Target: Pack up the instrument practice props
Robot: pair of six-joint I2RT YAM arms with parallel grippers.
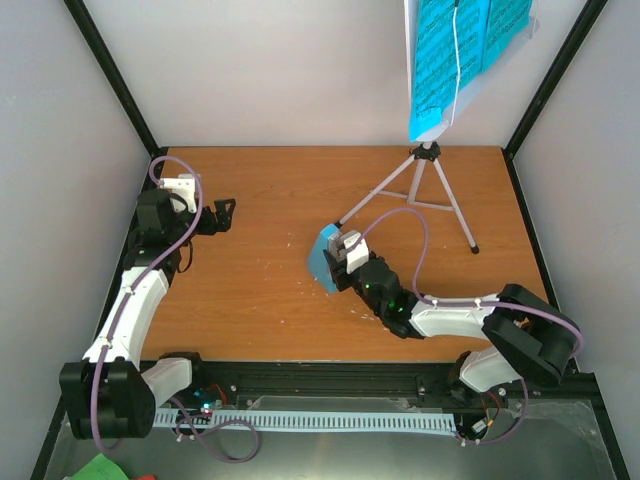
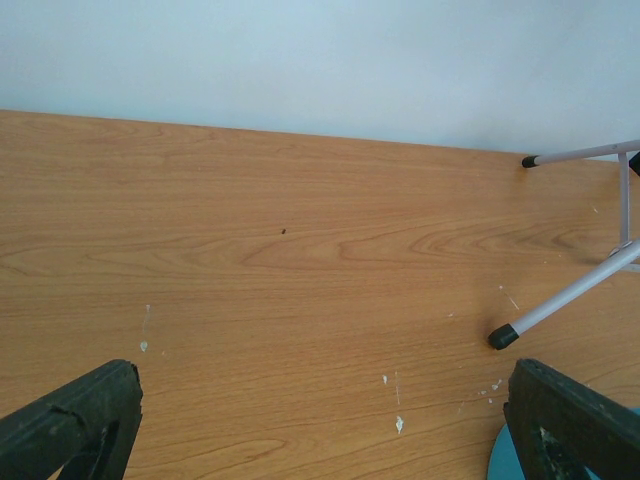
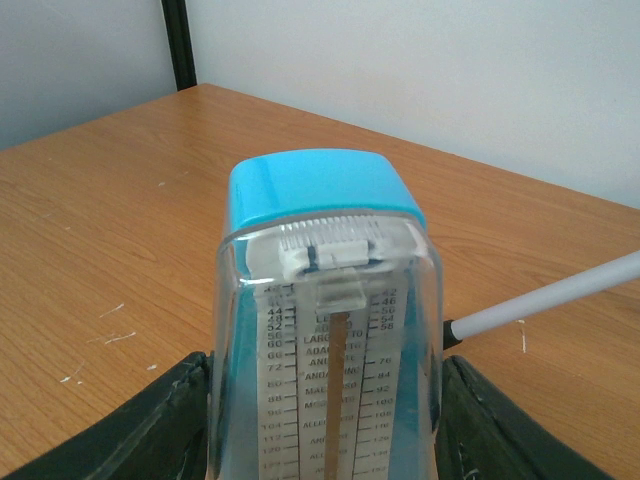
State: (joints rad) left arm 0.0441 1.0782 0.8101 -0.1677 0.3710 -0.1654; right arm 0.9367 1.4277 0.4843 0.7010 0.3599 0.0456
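The light-blue metronome (image 1: 322, 260) with its white scale face stands upright near the table's middle, just left of the music stand. My right gripper (image 1: 347, 262) is shut on it. In the right wrist view the metronome (image 3: 325, 300) fills the gap between both black fingers (image 3: 165, 425), which press its clear sides. The grey tripod music stand (image 1: 425, 185) stands at the back right, and one of its feet (image 2: 503, 337) shows in the left wrist view. Bright-blue sheet-music pages (image 1: 455, 45) rest on its desk. My left gripper (image 1: 222, 215) is open and empty at the left, over bare wood (image 2: 320, 440).
The wooden table (image 1: 270, 190) is walled by white panels with black corner posts (image 1: 115, 75). A tripod leg (image 3: 560, 295) runs just right of the metronome. A cable (image 1: 420, 250) loops from the right arm near the tripod legs.
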